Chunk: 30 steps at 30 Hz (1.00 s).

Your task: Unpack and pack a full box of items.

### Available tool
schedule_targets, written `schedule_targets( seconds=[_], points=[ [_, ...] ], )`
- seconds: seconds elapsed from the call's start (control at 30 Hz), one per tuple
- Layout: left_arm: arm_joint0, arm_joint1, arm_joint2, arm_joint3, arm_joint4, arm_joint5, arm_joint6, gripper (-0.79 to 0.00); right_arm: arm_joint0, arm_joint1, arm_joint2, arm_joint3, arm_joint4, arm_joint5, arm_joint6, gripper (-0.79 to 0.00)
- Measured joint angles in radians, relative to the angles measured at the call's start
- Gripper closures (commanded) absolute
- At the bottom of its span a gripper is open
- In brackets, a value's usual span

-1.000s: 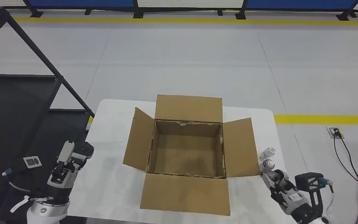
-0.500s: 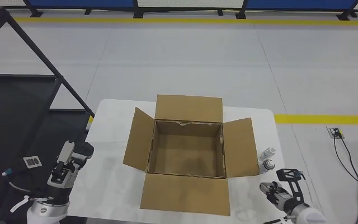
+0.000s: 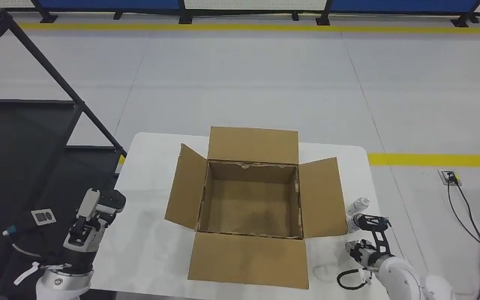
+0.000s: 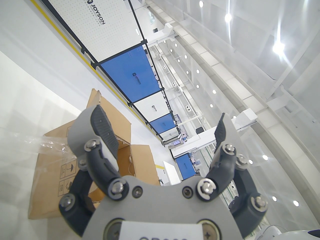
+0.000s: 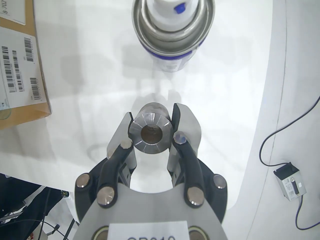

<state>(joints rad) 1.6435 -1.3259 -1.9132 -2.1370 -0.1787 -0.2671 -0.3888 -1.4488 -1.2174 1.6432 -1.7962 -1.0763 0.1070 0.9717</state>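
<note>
An open, empty cardboard box sits mid-table with all its flaps spread. To its right stands a white-capped spray can, whose metal rim and white nozzle fill the far side of the right wrist view. Just in front of the can, my right gripper is shut on a small upright metal cylinder, one finger on each side of it. My left gripper hangs off the table's left edge. It points upward and is open, with nothing between its fingers.
The white table has bare strips left of and behind the box. The box's right flap lies close to the right gripper. A black frame stands at the left, and a cable with a socket lies on the floor at the right.
The right arm pulled back toward the front edge, leaving the can beside the box. It then came forward again, and its fingers now hold the small cylinder. The left arm stayed put.
</note>
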Motion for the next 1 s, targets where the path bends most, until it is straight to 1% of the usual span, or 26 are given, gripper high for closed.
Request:
schedule_targets(
  seconds=[0.03,0.13,0.2,0.27,0.3,0.47,0.53,0.57,0.63,0.67,0.73,0.77,0.83,0.9,0.93,1.0],
  points=[
    [0.000,0.000,0.000,0.000,0.000,0.000,0.000,-0.785,0.007,0.000,-0.004,0.009,-0.001,0.006,0.002,-0.129],
    [0.000,0.000,0.000,0.000,0.000,0.000,0.000,-0.785,0.028,0.000,-0.015,0.035,-0.004,0.011,0.005,-0.154],
    [0.000,0.000,0.000,0.000,0.000,0.000,0.000,-0.785,0.040,0.001,-0.020,0.049,-0.005,0.015,0.005,-0.249],
    [0.000,0.000,0.000,0.000,0.000,0.000,0.000,-0.785,0.046,0.001,-0.024,0.057,-0.005,0.017,0.005,-0.289],
    [0.000,0.000,0.000,0.000,0.000,0.000,0.000,-0.785,0.047,0.001,-0.025,0.058,-0.003,0.018,0.004,-0.329],
    [0.000,0.000,0.000,0.000,0.000,0.000,0.000,-0.785,0.037,0.003,-0.023,0.052,0.002,0.021,-0.006,-0.391],
    [0.000,0.000,0.000,0.000,0.000,0.000,0.000,-0.785,0.032,0.003,-0.023,0.046,0.004,0.024,-0.008,-0.468],
    [0.000,0.000,0.000,0.000,0.000,0.000,0.000,-0.785,0.030,0.003,-0.022,0.044,0.005,0.025,-0.009,-0.483],
    [0.000,0.000,0.000,0.000,0.000,0.000,0.000,-0.785,0.022,0.003,-0.017,0.030,0.021,0.027,-0.030,-0.483],
    [0.000,0.000,0.000,0.000,0.000,0.000,0.000,-0.785,0.014,0.003,-0.009,0.019,0.040,0.022,-0.050,-0.502],
    [0.000,0.000,0.000,0.000,0.000,0.000,0.000,-0.785,-0.025,0.002,0.030,-0.018,0.113,-0.006,-0.118,-0.468],
    [0.000,0.000,0.000,0.000,0.000,0.000,0.000,-0.785,-0.048,0.002,0.053,-0.038,0.151,-0.025,-0.152,-0.471],
    [0.000,0.000,0.000,0.000,0.000,0.000,0.000,-0.785,-0.111,0.002,0.119,-0.085,0.250,-0.082,-0.228,-0.443],
    [0.000,0.000,0.000,0.000,0.000,0.000,0.000,-0.785,-0.160,0.003,0.176,-0.123,0.349,-0.151,-0.263,-0.557],
    [0.000,0.000,0.000,0.000,0.000,0.000,0.000,-0.785,-0.184,0.004,0.213,-0.144,0.417,-0.202,-0.270,-0.579],
    [0.000,0.000,0.000,0.000,0.000,0.000,0.000,-0.785,-0.201,0.008,0.259,-0.165,0.515,-0.281,-0.256,-0.406]
  ],
)
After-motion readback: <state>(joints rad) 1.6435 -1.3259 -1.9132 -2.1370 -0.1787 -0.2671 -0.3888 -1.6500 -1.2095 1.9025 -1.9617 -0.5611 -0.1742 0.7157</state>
